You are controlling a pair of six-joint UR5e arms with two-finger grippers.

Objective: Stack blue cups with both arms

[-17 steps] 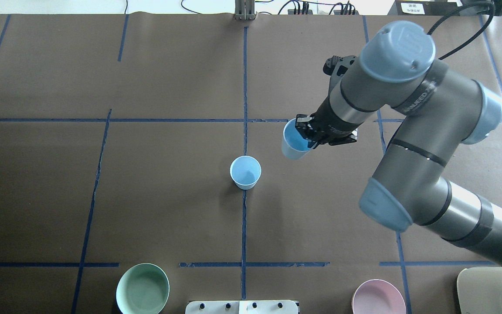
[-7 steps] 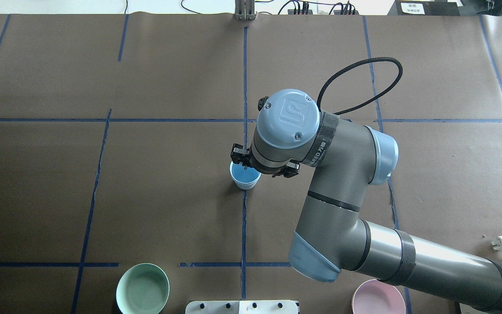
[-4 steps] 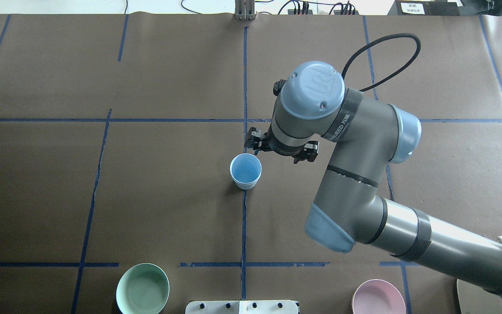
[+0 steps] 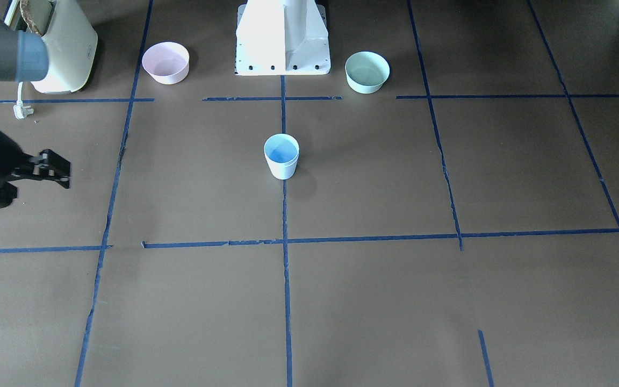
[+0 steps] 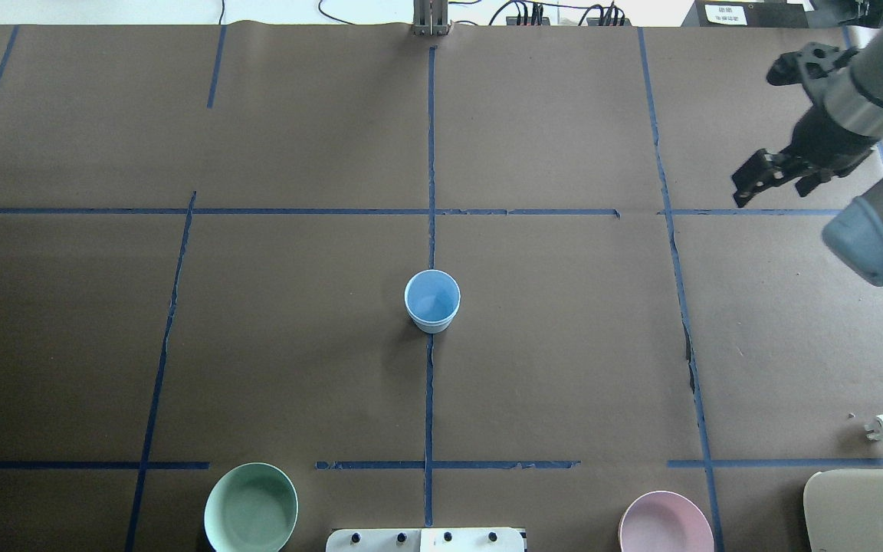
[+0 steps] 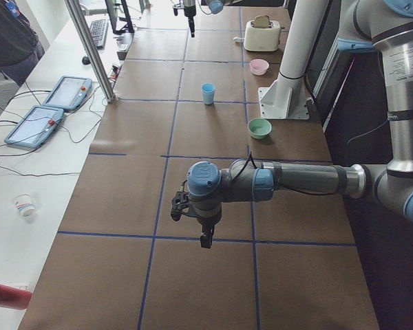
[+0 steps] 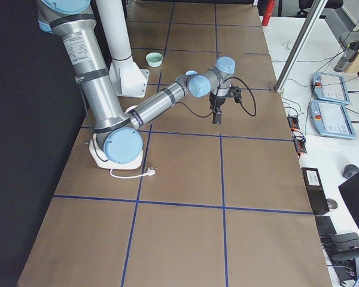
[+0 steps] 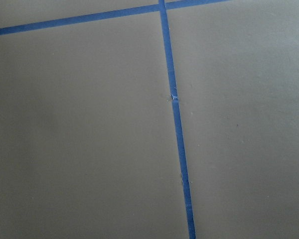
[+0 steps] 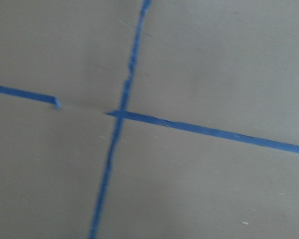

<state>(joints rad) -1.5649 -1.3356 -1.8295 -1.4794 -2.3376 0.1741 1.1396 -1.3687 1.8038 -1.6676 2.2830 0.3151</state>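
The blue cups (image 5: 431, 300) stand upright at the table's centre on the middle tape line, one nested in the other, so only one cup outline shows; they also show in the front view (image 4: 281, 156) and the left side view (image 6: 208, 93). My right gripper (image 5: 748, 188) is open and empty above the far right of the table, well away from the cups; it also shows in the front view (image 4: 58, 171). My left gripper (image 6: 205, 239) hangs well above the table at the robot's left end, seen only in the left side view, so I cannot tell whether it is open or closed.
A mint-green bowl (image 5: 251, 507) and a pink bowl (image 5: 665, 525) sit near the white pedestal (image 4: 282, 37). A cream toaster (image 5: 867, 510) with a white plug (image 5: 882, 426) stands at the near right corner. Blue tape lines cross the brown table.
My right gripper carried a blue cup over, set it into the standing cup, let go, and swung away to the far right, empty.
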